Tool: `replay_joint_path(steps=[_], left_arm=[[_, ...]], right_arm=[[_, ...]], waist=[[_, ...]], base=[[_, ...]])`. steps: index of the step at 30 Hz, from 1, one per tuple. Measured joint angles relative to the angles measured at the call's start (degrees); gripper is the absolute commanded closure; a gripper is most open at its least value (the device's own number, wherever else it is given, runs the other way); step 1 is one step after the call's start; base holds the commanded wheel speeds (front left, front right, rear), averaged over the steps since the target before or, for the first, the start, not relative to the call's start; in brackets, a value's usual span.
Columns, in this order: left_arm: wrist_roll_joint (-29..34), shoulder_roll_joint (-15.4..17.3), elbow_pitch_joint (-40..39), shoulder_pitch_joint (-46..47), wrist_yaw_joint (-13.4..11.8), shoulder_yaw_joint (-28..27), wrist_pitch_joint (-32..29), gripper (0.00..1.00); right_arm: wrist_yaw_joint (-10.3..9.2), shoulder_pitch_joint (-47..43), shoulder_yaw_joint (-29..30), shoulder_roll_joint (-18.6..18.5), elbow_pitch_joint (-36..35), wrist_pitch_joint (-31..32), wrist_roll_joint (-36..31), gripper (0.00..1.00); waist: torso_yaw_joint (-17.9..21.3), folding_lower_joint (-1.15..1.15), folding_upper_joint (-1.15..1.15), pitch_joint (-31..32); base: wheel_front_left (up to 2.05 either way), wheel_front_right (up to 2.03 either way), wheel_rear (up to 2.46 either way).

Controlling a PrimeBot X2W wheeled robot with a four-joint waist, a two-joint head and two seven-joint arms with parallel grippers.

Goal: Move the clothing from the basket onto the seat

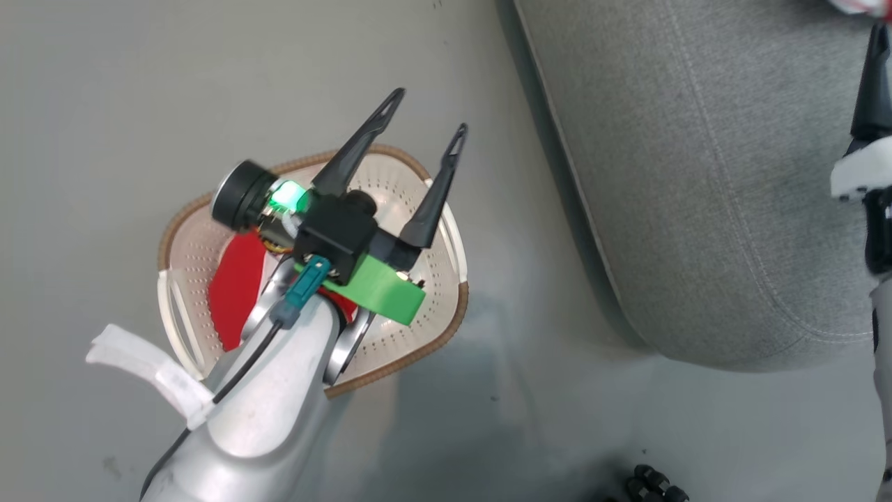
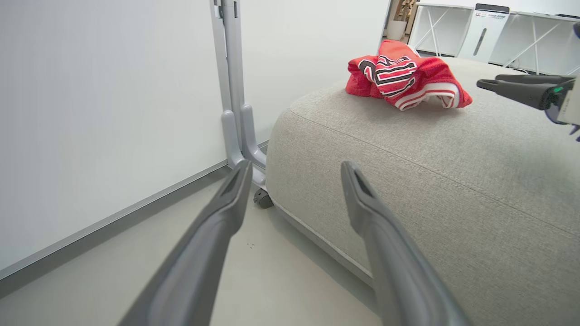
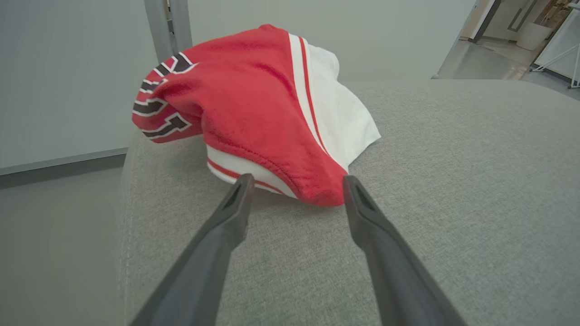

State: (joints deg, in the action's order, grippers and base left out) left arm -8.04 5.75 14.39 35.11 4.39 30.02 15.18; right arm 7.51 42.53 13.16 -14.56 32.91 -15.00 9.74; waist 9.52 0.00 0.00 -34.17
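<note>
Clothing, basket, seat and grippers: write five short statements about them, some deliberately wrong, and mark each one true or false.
1. A red garment lies on the seat. True.
2. The basket stands on the floor beside the seat. True.
3. The basket is empty. False: a second red garment lies in it.
4. The left gripper is shut on cloth. False: its fingers are spread and hold nothing.
5. The right gripper has its fingers spread. True.

Grey floor (image 1: 104, 104); pale, perhaps wheeled partition (image 2: 99, 113)
</note>
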Motion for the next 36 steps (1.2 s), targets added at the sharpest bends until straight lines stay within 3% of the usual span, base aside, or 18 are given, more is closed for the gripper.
replay_joint_path(steps=[14,36], left_arm=[[-2.36,-0.01,-2.64,-12.26,-2.19,-12.05,0.00,0.00],[-2.32,-2.49,-4.53,-23.60,-2.10,-28.27,0.00,0.00]], right_arm=[[0.00,-13.53,-7.31,1.71,-10.40,0.00,1.89,0.00],[0.00,-22.37,-16.01,8.48,-19.45,0.00,1.89,0.00]], waist=[[-1.70,0.00,0.00,11.52],[-11.54,0.00,0.00,23.21]], base=[[0.00,0.00,0.00],[0.00,0.00,0.00]])
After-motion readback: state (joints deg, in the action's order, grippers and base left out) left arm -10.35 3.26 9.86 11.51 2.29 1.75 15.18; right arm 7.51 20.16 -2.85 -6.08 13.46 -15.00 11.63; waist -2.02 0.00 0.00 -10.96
